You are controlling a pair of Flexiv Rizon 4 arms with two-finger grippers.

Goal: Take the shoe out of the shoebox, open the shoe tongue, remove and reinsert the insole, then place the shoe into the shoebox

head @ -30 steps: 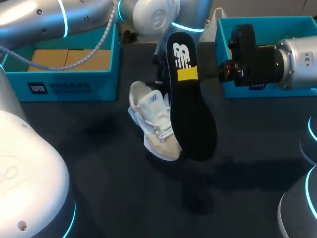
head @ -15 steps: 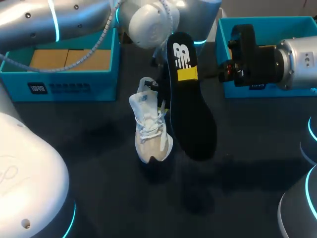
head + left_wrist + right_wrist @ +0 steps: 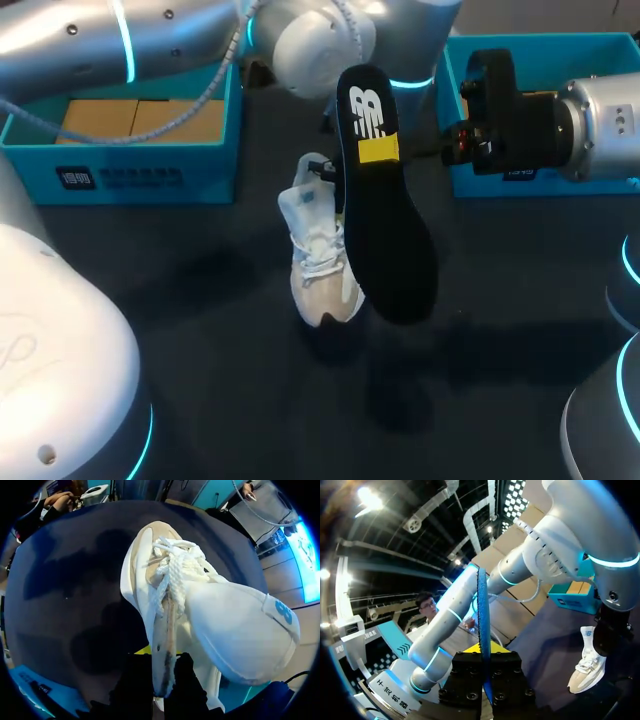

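A white and beige shoe [image 3: 320, 262] hangs toe-down over the dark table, its laces facing the camera. My left gripper [image 3: 328, 176] holds it from above at the collar, partly hidden behind the insole. In the left wrist view that gripper [image 3: 165, 676] is shut on the shoe's [image 3: 200, 605] collar wall, with the tongue folded out beside it. The black insole [image 3: 385, 205] stands upright just right of the shoe, overlapping it. My right gripper [image 3: 381, 150] is shut on its upper part, one yellow tip showing. The right wrist view shows the insole [image 3: 483, 645] edge-on between the fingers [image 3: 470, 661], and the shoe [image 3: 587, 670] beyond.
A teal shoebox [image 3: 130, 170] with brown cardboard inside stands at the back left. A second teal box [image 3: 470, 180] stands at the back right, behind my right arm. The dark tabletop [image 3: 220, 370] stretches in front of the shoe.
My left arm has swung the hanging shoe: first to the left, then back right toward the insole, with its toe now pointing more straight down. The right arm and insole have stayed still.
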